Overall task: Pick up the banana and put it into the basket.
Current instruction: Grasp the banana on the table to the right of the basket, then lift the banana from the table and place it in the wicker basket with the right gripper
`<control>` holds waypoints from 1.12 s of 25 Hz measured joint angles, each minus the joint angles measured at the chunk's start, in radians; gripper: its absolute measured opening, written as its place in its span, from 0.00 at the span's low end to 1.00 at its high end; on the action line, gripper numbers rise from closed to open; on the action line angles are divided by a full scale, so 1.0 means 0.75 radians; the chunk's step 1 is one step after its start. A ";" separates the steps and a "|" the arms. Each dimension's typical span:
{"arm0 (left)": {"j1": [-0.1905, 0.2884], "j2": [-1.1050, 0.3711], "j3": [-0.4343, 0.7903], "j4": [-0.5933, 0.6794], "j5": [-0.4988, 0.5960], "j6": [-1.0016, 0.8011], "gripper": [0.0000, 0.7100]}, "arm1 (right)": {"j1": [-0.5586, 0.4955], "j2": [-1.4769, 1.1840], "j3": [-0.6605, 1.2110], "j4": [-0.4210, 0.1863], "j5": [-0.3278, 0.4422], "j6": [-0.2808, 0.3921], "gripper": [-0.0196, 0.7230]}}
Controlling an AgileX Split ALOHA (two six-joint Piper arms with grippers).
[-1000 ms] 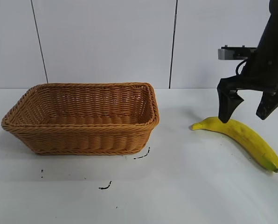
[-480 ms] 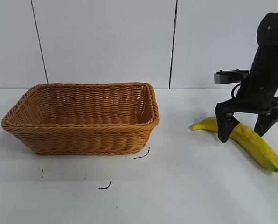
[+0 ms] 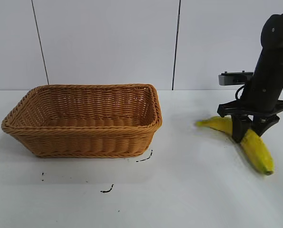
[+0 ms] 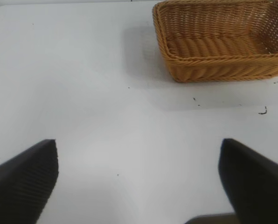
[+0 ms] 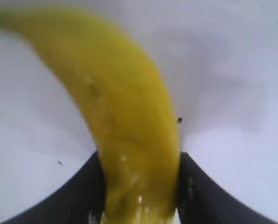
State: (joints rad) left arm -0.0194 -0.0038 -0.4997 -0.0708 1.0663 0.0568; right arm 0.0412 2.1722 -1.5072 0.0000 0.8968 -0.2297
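On white table (image 3: pixel 189 190), right pincer (image 3: pixel 246 133) clamping banana (image 3: pixel 255 151), basket (image 3: pixel 84 121) apart, left pincer (image 4: pixel 139 182) spread.

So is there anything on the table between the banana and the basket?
Nothing visible. The right gripper has its fingers closed on the banana, and only bare table lies between it and the basket.

One banana (image 3: pixel 255 149), one basket (image 3: pixel 84 121), two hands (image 3: pixel 246 134) (image 4: pixel 139 182) on one table (image 3: pixel 179 190)

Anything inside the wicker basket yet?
Nothing visible in the tan-orange woven wicker basket: only bare weave shows in both views. Its near wall hides part of the floor. The long yellow banana sits on the table, gripped by the right claw.
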 joint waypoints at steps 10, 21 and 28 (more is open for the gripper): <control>0.000 0.000 0.000 0.000 0.000 0.000 0.98 | 0.000 -0.173 -0.342 0.028 0.363 0.004 0.42; 0.000 0.000 0.000 0.000 0.000 0.000 0.98 | 0.105 -0.185 -0.606 0.051 0.423 0.008 0.42; 0.000 0.000 0.000 0.000 0.000 0.000 0.98 | 0.295 -0.185 -0.695 -0.016 0.425 -0.007 0.42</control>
State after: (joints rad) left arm -0.0194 -0.0038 -0.4997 -0.0708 1.0663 0.0568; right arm 0.2625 2.0335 -2.0281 -0.0121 1.2153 -0.2352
